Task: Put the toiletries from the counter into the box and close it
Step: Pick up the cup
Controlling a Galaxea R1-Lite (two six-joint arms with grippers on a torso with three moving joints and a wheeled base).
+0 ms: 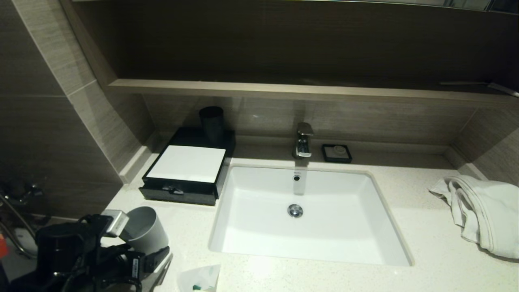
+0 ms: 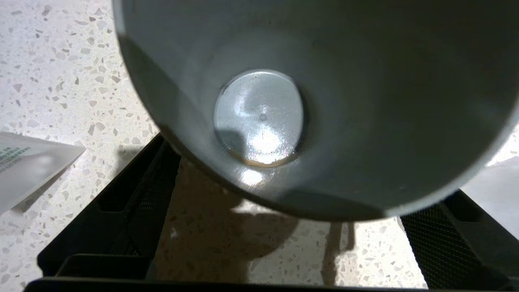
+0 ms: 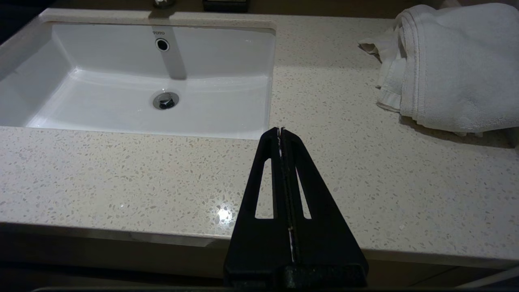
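Note:
My left gripper [image 1: 152, 253] is low at the counter's [image 1: 425, 243] near left corner, open wide. A grey cup [image 1: 146, 230] stands upright between its fingers [image 2: 134, 202], mouth toward the wrist camera and empty inside [image 2: 259, 117]; its rim hides the fingertips. One crinkly sachet [image 1: 200, 279] with green inside lies just right of that gripper, and a sachet corner [image 2: 28, 166] shows beside one finger. The black box [image 1: 186, 164] with a white top stands behind, its drawer front [image 1: 174, 190] out slightly. My right gripper [image 3: 280, 130] is shut and empty over the counter's front edge.
The white sink [image 1: 243, 243] fills the middle of the counter, with a tap [image 1: 303, 140] and a small black soap dish [image 1: 336, 153] behind. A black cup [image 1: 211, 121] stands on the box's back. A white towel [image 1: 482, 211] lies at the right. A tiled wall closes the left.

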